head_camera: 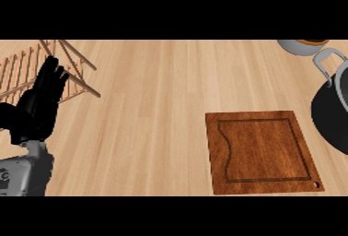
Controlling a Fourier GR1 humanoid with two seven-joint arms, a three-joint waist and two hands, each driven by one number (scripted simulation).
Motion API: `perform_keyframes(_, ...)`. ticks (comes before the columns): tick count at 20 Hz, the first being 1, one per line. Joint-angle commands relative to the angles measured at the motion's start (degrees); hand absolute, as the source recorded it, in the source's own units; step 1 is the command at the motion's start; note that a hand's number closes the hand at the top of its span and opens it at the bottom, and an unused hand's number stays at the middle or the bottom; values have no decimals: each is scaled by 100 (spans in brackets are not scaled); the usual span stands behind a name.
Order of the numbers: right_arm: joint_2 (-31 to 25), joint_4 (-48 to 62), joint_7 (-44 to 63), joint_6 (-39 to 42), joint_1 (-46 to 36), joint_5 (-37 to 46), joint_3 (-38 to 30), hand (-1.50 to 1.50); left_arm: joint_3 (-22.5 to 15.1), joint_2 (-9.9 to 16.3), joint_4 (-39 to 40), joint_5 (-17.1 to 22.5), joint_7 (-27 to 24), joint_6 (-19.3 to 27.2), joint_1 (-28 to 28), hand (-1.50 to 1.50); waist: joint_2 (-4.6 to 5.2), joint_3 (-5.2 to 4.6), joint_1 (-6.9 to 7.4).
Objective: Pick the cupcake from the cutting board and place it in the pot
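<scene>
While the left hand (41, 103) rests at the view's left edge, its fingers (51, 73) straight, close together and pointing up over a wooden dish rack (27, 69), the cutting board (262, 151) lies bare on the counter (156, 92) well to the right of those fingers, its long axis running toward and away from the robot. Farther right, the black pot (332, 115) sits half out of view, a metal handle (325, 62) at its rim. No cupcake shows. No writing can be read. The right hand is out of view.

Dark glossy wooden cutting board (262, 152) on pale matt wooden counter (170, 83).
</scene>
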Motion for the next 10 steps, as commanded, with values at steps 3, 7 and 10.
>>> perform_keyframes(3,-532,389,-536,647,692,-138,-127,-150,8,20,-251,-1,79,3,118,0,8,33,24)
perform_keyframes(7,-610,371,-690,740,687,-115,-51,-150,-125,-166,-134,-87,-163,47,186,0,26,39,47)
perform_keyframes(10,-961,447,-568,1127,879,-159,-42,-150,-275,-252,-256,-242,47,183,204,0,7,36,-8)
